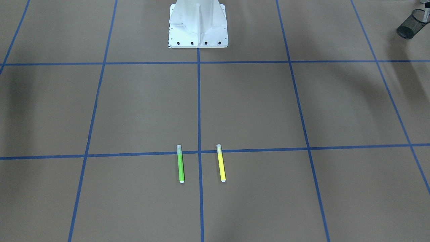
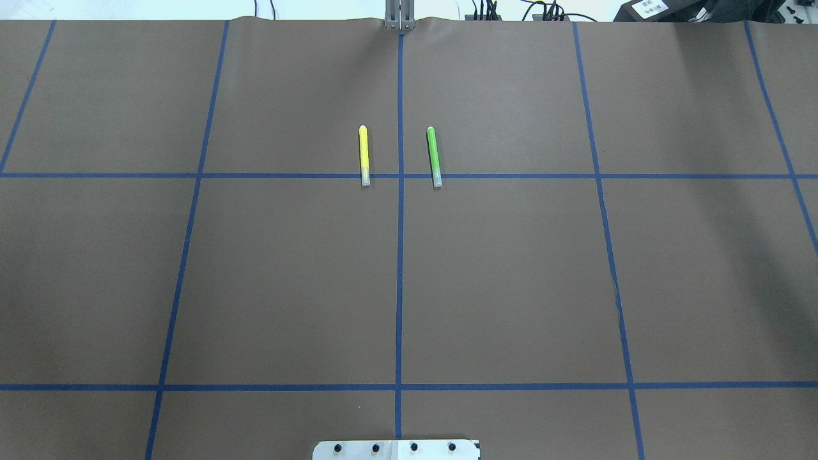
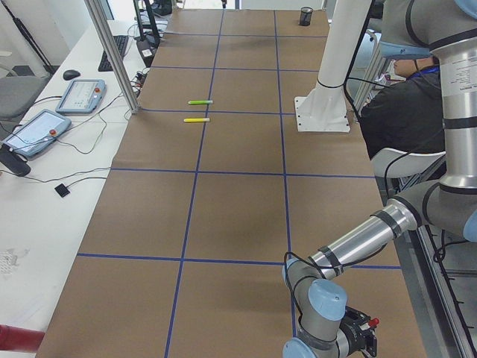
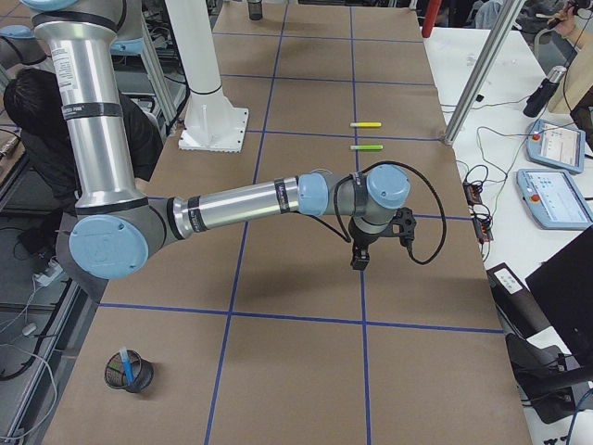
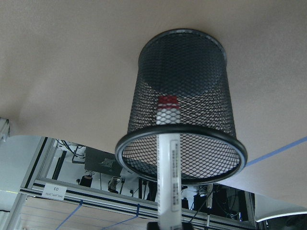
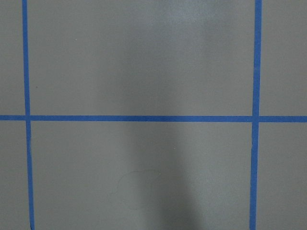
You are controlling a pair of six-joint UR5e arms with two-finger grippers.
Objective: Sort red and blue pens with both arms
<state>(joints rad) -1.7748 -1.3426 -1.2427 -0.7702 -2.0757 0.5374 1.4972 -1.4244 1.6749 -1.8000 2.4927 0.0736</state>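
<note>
The red pen (image 5: 168,158), a white printed barrel with a red cap, hangs cap-first in the mouth of a black mesh cup (image 5: 184,72) in the left wrist view. My left gripper (image 5: 168,226) is shut on its rear end at the frame's bottom edge. The same cup (image 1: 411,23) shows at the top right of the front-facing view. The blue pen (image 4: 125,362) stands inside another mesh cup (image 4: 130,371) near the right end of the table. My right gripper (image 4: 359,255) hovers over bare table. It is open.
A green marker (image 2: 434,156) and a yellow marker (image 2: 363,155) lie parallel on either side of the centre tape line. The white pedestal (image 1: 198,25) stands at the robot's edge. Tablets and cables sit on the side bench (image 3: 45,127).
</note>
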